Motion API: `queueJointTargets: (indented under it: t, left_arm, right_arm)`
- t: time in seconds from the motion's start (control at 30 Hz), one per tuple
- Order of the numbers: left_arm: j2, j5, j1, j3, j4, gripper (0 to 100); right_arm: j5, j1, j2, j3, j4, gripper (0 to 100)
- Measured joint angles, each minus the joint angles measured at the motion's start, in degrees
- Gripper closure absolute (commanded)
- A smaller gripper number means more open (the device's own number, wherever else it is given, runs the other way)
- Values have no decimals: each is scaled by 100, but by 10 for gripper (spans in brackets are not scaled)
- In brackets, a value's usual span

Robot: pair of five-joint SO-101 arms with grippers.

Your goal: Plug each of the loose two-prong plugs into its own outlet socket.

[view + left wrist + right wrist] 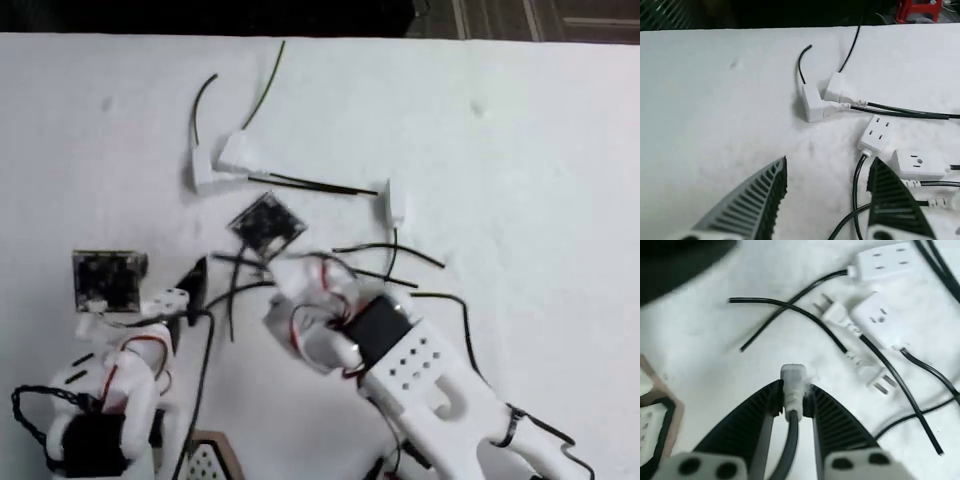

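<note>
Black ribbed fingers [760,410] of the right gripper [792,395] clamp a white plug [792,376], its black cord [787,440] running back between them, over the middle of the table [560,150]. Just beyond it lie loose two-prong plugs [837,314] beside white outlet sockets [880,317]. Near the table's left near corner the left gripper [829,167] gapes wide, holding nothing.

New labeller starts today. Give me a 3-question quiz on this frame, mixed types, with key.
1. True or false: the left gripper holds a plug.
2. Fill in: the right gripper is ____ on a white plug with a black cable.
3. In the right wrist view, how many loose plugs lie on the table with bare prongs? A none, B two, C five.

Key: 1 false, it is open and empty; 2 shut; 3 B.
</note>
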Motion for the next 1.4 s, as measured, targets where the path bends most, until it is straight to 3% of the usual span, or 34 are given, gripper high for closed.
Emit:
queueJointTargets:
  t: [0.23, 0.53, 0.7, 0.87, 1.2, 1.4]
  left_arm:
    - [18, -607, 18, 448, -149, 732]
    - [703, -721, 431, 334, -158, 732]
    - [2497, -721, 659, -791, -158, 730]
    - [4545, -721, 862, -2022, -466, 653]
    - [8360, -809, 862, -3587, -1996, 654]
    - [10708, -1284, 862, -4967, -2136, 705]
  right_arm:
    - [0, 1055, -9, 70, 0, 981]
    - [0, 1240, -9, 642, -475, 981]
    - [0, 1442, -9, 659, -519, 981]
    - [0, 1811, -9, 659, -519, 981]
    - [0, 2409, -9, 659, -695, 981]
    - [0, 2391, -9, 659, -695, 981]
